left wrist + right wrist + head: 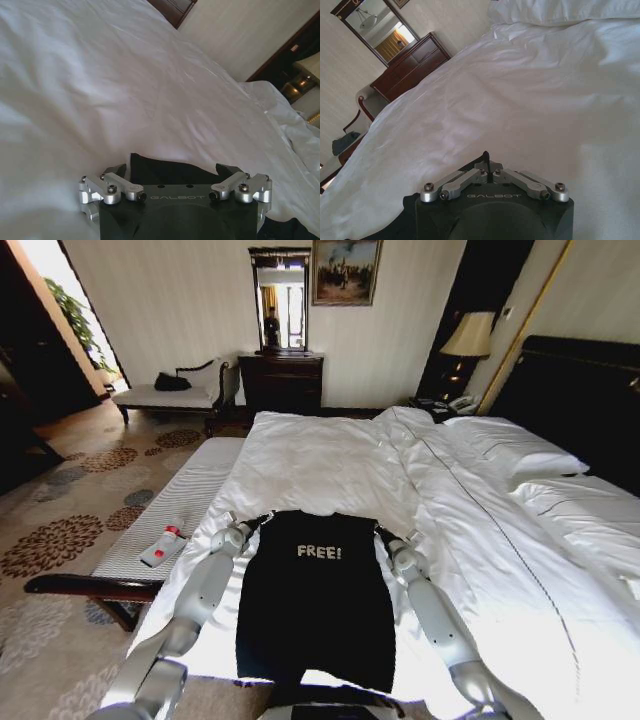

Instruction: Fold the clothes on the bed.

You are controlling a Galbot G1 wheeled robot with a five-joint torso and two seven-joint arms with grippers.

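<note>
The clothes, a black T-shirt (318, 600) with white "FREE!" lettering, lie flat near the front edge of the bed (330, 465), collar end away from me. My left gripper (250, 523) sits at the shirt's far left corner. In the left wrist view it (172, 172) stands open, with black cloth (170, 170) lying between its spread fingers. My right gripper (388, 537) is at the far right corner. In the right wrist view it (487, 165) is shut, and a small tuft of the black cloth (486, 159) pokes out from its pinched tips.
A pale upholstered bench (190, 500) runs along the bed's left side, carrying a white and red item (163, 546). Pillows (520, 455) lie at the right by the dark headboard. A dark dresser with mirror (282, 380) stands against the far wall.
</note>
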